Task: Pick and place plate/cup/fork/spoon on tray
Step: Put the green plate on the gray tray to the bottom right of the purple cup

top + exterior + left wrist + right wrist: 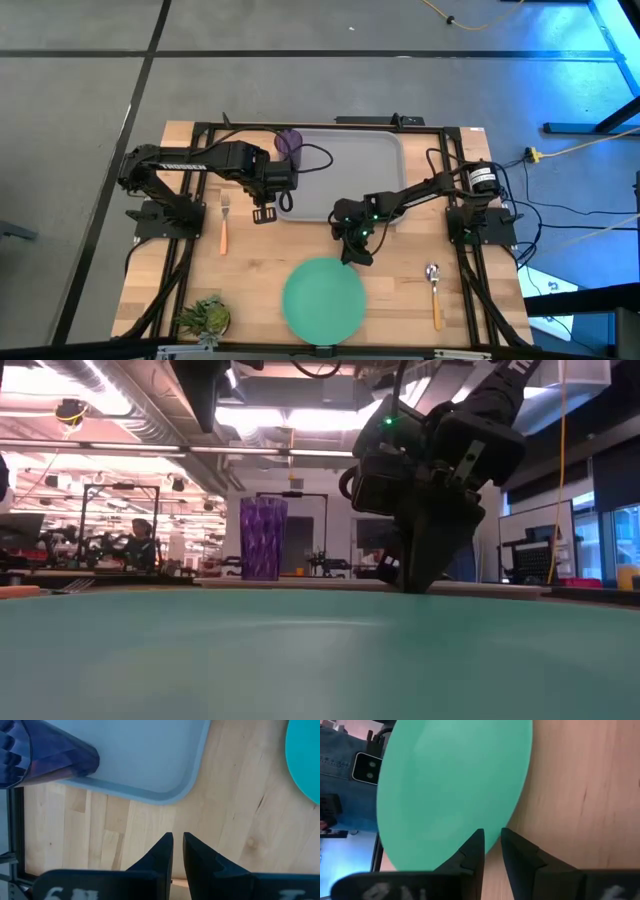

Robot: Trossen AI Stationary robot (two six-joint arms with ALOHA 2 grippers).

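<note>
The mint-green plate lies flat on the table near its front edge. My right gripper slants down at the plate's far rim with a narrow gap between its fingers. One finger is over the plate and the other over the wood. The purple cup stands upright in the far left corner of the grey tray. The fork lies on the wood left of the tray, and the spoon lies right of the plate. My left gripper hangs above bare wood by the tray's near left corner, its fingers slightly apart and holding nothing. My right gripper comes at the plate's far rim slanting down from the far side, and the rim runs into the gap between its fingers. Whether the fingers touch the rim I cannot tell. The plate lies flat on the table.
A small green plant sits at the near left corner. Black frame rails run along both table sides. A person in jeans stands just beyond the near edge. Bare wood lies between the plate and the tray.
</note>
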